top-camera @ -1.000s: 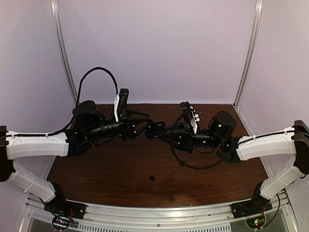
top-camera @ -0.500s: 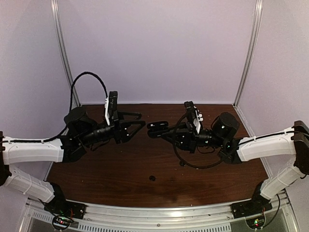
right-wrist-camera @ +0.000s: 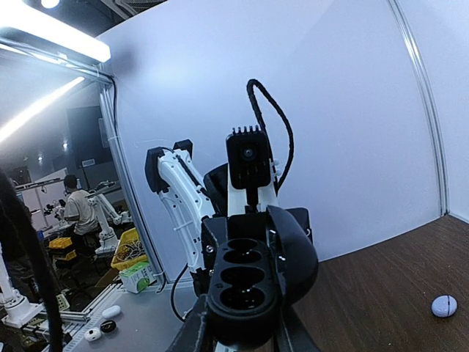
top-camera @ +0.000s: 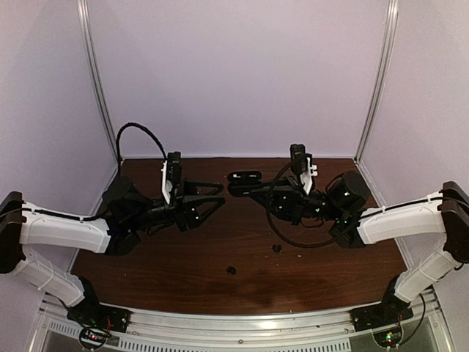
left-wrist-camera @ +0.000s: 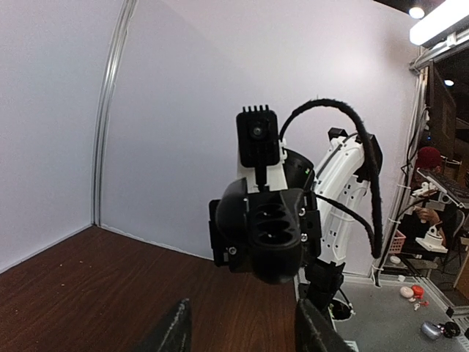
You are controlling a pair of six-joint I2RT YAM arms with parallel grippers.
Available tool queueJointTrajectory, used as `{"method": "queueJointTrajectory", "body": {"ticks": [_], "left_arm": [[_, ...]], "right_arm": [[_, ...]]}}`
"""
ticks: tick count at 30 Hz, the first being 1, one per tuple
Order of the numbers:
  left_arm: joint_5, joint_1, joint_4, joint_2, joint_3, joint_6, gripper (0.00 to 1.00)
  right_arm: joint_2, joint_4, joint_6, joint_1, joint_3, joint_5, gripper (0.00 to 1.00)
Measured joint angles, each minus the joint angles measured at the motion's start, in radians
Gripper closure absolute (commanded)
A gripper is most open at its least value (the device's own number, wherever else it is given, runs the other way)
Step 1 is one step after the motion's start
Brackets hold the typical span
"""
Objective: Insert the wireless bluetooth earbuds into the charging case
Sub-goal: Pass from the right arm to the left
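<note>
Table [top-camera: 183,257] was dark wood. Left arm [top-camera: 66,227] and right arm [top-camera: 396,216] both reached in toward the far middle, facing each other.

Right gripper [top-camera: 253,183] was clamped on the black case [top-camera: 245,177], held up off the table with the lid open. The wells faced up and looked empty in both wrist views.

Left gripper [top-camera: 216,196] was spread wide with nothing in it, near the case but apart from it.

One black bud [top-camera: 231,270] sat on the table near-centre, well away from both grippers. A second dark speck [top-camera: 277,248] to its right was likely the other, too small to be sure. A white blob [right-wrist-camera: 444,305] lay on the table; couldn't tell if it was a bud.

Risks:
- A tiny round bud could squirt out of the pinch and roll off the near edge.
- Black on dark wood makes a mis-aimed grab easy.
- The case is only pinched, so push-in force could twist it.
- The arms were close, so the fingers could clash.
</note>
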Motion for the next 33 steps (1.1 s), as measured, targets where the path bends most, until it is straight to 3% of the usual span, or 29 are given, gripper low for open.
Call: {"method": "queueJointTrajectory", "body": {"ticks": [10,33], "left_arm": [[0.012,-0.058,0.110,0.078,0.030,-0.008,0.55],[-0.005,-0.072,0.194,0.165,0.100,-0.097,0.64]], "right_arm": [[0.032,0.035,0.015,0.015,0.014,0.001,1.00],[0.042,0.045,0.006,0.036,0.025,0.032,1.00]]}}
